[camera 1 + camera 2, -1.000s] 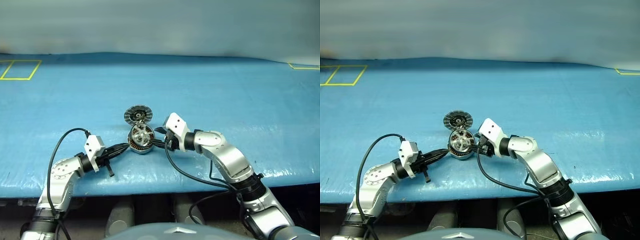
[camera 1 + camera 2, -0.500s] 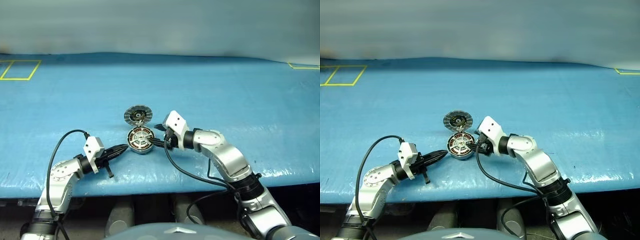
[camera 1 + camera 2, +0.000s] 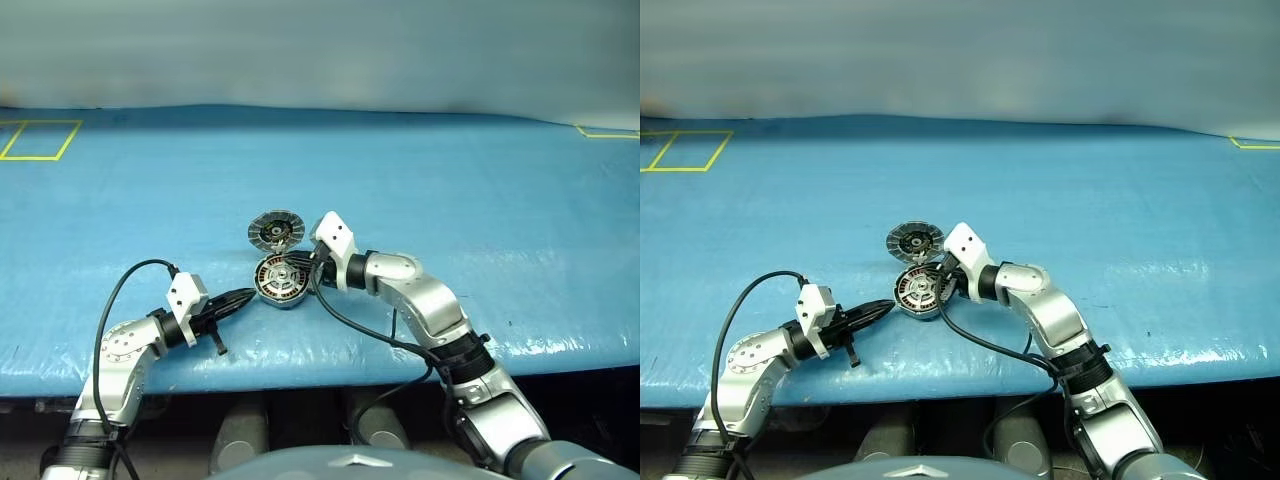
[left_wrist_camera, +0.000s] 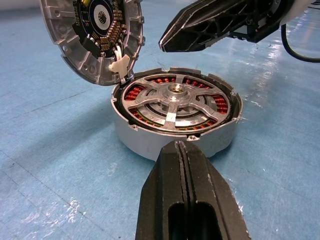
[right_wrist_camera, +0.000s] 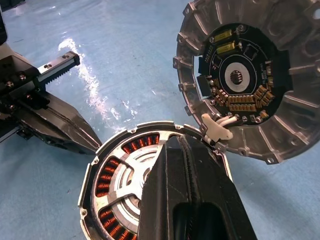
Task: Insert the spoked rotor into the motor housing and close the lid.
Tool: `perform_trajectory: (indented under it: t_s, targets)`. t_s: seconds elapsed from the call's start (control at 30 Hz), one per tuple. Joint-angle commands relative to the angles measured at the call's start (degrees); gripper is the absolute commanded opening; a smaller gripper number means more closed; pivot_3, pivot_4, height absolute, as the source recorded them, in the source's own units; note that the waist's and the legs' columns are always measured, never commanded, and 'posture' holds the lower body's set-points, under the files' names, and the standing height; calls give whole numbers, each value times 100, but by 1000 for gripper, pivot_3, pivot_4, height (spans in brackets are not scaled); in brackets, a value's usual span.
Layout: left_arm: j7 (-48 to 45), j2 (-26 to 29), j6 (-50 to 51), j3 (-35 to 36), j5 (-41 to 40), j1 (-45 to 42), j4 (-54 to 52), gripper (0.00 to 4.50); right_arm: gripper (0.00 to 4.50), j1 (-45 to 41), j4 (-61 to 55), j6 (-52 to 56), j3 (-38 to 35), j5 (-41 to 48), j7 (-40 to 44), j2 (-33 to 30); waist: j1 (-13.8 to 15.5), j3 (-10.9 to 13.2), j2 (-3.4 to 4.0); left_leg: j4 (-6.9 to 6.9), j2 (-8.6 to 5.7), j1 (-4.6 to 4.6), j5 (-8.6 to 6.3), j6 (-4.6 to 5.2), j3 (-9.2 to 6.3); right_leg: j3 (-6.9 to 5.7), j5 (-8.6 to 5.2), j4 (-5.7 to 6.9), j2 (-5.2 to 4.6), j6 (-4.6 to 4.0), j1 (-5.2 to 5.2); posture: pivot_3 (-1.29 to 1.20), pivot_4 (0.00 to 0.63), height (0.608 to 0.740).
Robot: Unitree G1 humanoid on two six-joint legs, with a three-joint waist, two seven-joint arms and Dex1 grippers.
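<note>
The motor housing [image 4: 150, 142], a silver puck with copper windings, lies on the blue table. The spoked rotor [image 4: 172, 102] sits flat inside it, silver spokes and hub facing up. The lid [image 4: 92, 35] stands open on its hinge at the housing's far side, its inner face with the dark centre showing. My left gripper [image 4: 182, 146] is shut and empty, its tips right at the housing's near wall; whether they touch it I cannot tell. My right gripper [image 5: 176, 142] is shut and empty, hovering over the housing's rim close to the hinge.
The blue cover [image 3: 450, 200] spans the whole table, and its front edge runs just below both arms. Yellow tape outlines mark the far left corner [image 3: 40, 140] and the far right corner [image 3: 605, 132]. Black cables loop from both wrists.
My right gripper has shut and moved left, from beside the housing to over its rim near the hinge. The rotor, tilted a second ago, now lies flat in the housing. The left gripper stayed put.
</note>
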Motion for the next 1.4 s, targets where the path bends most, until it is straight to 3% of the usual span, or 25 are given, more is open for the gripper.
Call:
perform_trajectory:
  t_s: [0.03,0.3,0.57,0.8,1.07,1.27,1.4]
  targets:
    - [30,37,-106,69,33,20,-74,0,22,-22,84,-51,154,-96,-5,73,1,0,0,0,0,0,0,0,0,0,0,0,0,0,0,0,150,740]
    - [27,34,-164,83,39,45,-9,0,22,130,203,2,235,-277,-128,77,-15,-1,1,1,1,6,0,0,0,0,0,3,0,0,3,0,150,740]
    - [432,-18,458,411,-351,-101,-202,0,22,451,-1198,37,-350,661,277,-3,-1,3,4,0,0,-2,0,0,-4,-1,0,2,0,0,-2,0,150,740]
    - [1050,9,1308,517,-351,-375,-335,0,22,979,-1986,114,-801,804,110,-638,22,1,-1,2,-1,-1,0,0,-6,-4,0,-2,-1,0,3,0,150,740]
    - [2051,-176,1980,469,179,-1542,449,0,22,1489,-2216,138,-1011,746,-160,-1007,8,3,-5,5,-1,0,0,-1,-4,-4,0,1,1,1,4,0,150,740]
    - [2123,-332,1914,348,326,-2577,1215,0,22,1640,-2247,101,-931,674,-331,-1020,25,6,-11,3,-3,-1,0,-1,-5,-5,1,-1,1,2,4,0,150,740]
    - [1550,-494,2074,551,-159,-3432,1777,0,22,1649,-2223,77,-884,627,-412,-1024,38,13,-22,7,-5,-2,0,-1,-5,-4,3,-2,1,5,7,0,150,740]
